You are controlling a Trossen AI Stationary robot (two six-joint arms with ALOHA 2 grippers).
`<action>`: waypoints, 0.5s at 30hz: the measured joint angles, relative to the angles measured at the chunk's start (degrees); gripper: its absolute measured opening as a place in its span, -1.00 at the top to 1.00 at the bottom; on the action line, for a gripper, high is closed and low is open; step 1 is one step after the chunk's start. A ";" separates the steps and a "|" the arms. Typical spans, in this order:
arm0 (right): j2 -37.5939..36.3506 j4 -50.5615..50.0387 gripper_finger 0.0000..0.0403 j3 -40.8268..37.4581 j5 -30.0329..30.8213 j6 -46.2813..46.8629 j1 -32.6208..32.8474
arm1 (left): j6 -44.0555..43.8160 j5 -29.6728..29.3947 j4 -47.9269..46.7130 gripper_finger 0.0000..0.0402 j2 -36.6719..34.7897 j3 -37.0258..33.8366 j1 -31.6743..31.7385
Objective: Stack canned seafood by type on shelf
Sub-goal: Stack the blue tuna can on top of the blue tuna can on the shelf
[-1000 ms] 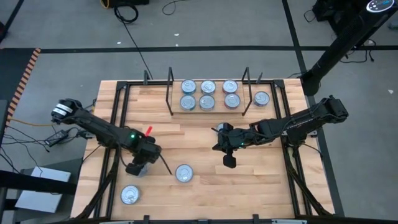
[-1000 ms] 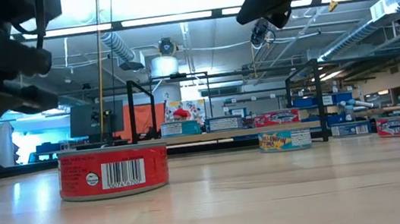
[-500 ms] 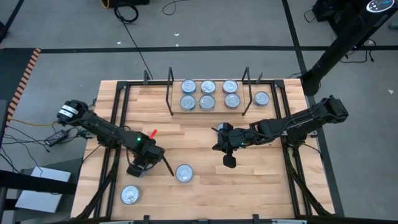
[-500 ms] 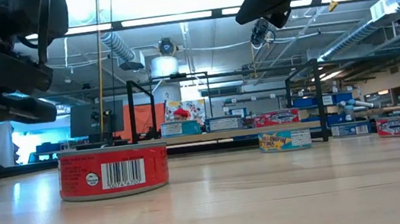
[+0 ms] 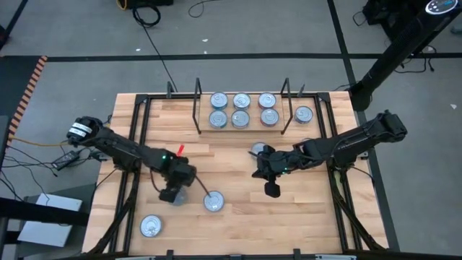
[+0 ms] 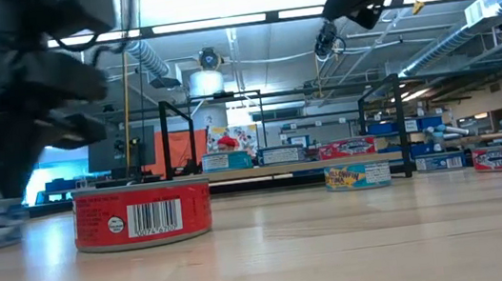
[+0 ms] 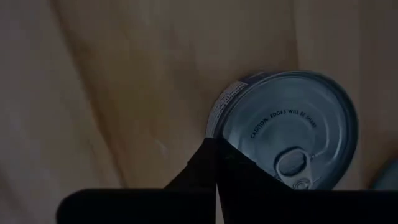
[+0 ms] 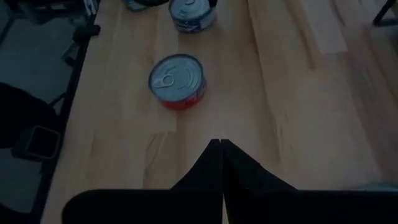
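Wooden board [image 5: 231, 166] fills the table, and the shelf [image 5: 240, 128] sits at its far edge between thin black uprights, already holding six silver-lidded tins [image 5: 242, 110] in two rows, presumably grouped by kind. One more tin [image 5: 304, 113] stands just right of the uprights. Both arms hang over the middle: the right gripper [image 5: 272, 189] is clenched on nothing, likely waiting. The left gripper [image 5: 172, 195], fingers pinched together and empty, is pushing a blue-labelled can right, toward a loose red-labelled one. Another loose can [image 5: 150, 226] lies near the front-left corner.
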 joint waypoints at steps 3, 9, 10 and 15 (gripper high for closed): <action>-1.93 -2.05 0.99 0.00 0.02 2.10 0.85 | -1.16 -0.31 4.41 0.99 0.04 0.00 3.12; -4.37 -5.66 0.99 0.00 0.77 6.59 3.08 | -1.50 -1.36 14.43 1.00 1.83 0.07 9.23; -4.41 -5.85 0.99 0.00 1.14 7.24 3.48 | -1.58 -1.61 16.22 1.00 2.64 0.07 9.97; -3.97 -6.31 0.99 0.00 1.99 10.77 5.09 | -2.22 -1.46 23.48 1.00 7.20 0.43 12.34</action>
